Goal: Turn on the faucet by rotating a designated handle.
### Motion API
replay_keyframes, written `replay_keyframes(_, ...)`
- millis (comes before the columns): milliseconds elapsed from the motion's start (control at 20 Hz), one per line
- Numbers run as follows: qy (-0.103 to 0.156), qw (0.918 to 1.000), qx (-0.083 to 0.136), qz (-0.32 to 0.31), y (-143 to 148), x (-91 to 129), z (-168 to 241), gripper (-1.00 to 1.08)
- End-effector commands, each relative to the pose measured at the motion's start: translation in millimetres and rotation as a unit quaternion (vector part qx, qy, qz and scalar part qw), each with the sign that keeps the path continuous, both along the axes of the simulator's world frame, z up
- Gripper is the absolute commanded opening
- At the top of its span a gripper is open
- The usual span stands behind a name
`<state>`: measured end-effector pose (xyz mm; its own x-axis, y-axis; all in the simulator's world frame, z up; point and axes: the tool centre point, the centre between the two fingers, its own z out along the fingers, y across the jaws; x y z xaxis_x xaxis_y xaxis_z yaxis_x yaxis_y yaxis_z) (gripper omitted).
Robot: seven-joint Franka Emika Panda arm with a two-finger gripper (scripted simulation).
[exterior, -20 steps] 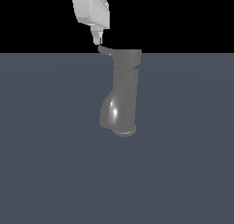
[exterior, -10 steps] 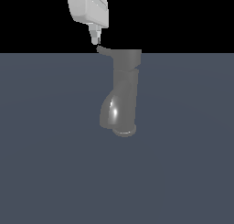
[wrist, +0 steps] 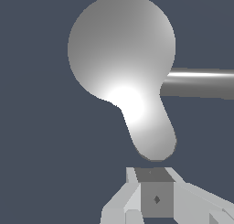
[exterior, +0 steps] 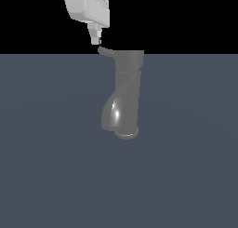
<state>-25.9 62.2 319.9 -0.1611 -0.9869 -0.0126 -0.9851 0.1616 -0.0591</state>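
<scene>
1. Exterior view: the faucet [exterior: 126, 94] stands upright on a flat slate-blue floor [exterior: 51, 176], glossy grey, tall cylindrical body, wider cap on top.
2. Bulging spout [exterior: 113, 114] swells out low on the faucet, on the side toward the exterior view's left, with a bright highlight on it. Round base ring [exterior: 126, 134] sits under the body, touching the floor.
3. The handle [exterior: 105, 50] is a short thin lever, slightly curved, sticking out sideways from the faucet's top cap toward the exterior view's left.
4. White gripper [exterior: 95, 38] hangs above the handle's free tip, pointing down, body tilted a bit. Fingertip end is just above the tip; a touch or a sliver of gap, cannot tell.
5. Gripper fingers read as one narrow stub here, so they look closed together with nothing between them.
6. Background behind the faucet's top is plain black.
7. Wrist view: looking down on the faucet [wrist: 121, 47]; its cap shows as a big round bright disc, with the handle [wrist: 148, 127] tapering off it as a rounded paddle toward the gripper.
8. A grey bar [wrist: 201, 82] runs out sideways from behind the faucet's cap; what it is, cannot tell.
9. Gripper [wrist: 155, 191] sits just beyond the handle's rounded end, near it, apart in this picture. Finger pads pressed together, no gap seen, nothing clamped.
10. Floor [wrist: 41, 150] fills all around the faucet.
</scene>
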Motion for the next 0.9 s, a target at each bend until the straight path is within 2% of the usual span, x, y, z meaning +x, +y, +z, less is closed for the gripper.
replay_keyframes(0, 0.028, 0.9995, 0.000, -0.013, -18, -18, -23, -1.00)
replay_keyframes(550, 0.030, 0.9995, -0.001, -0.012, -27, -52, -23, -1.00)
replay_keyframes(650, 0.029, 0.9996, 0.000, -0.003, -16, -48, -23, -1.00)
replay_keyframes(850, 0.029, 0.9996, 0.000, -0.005, -33, -56, -23, -1.00)
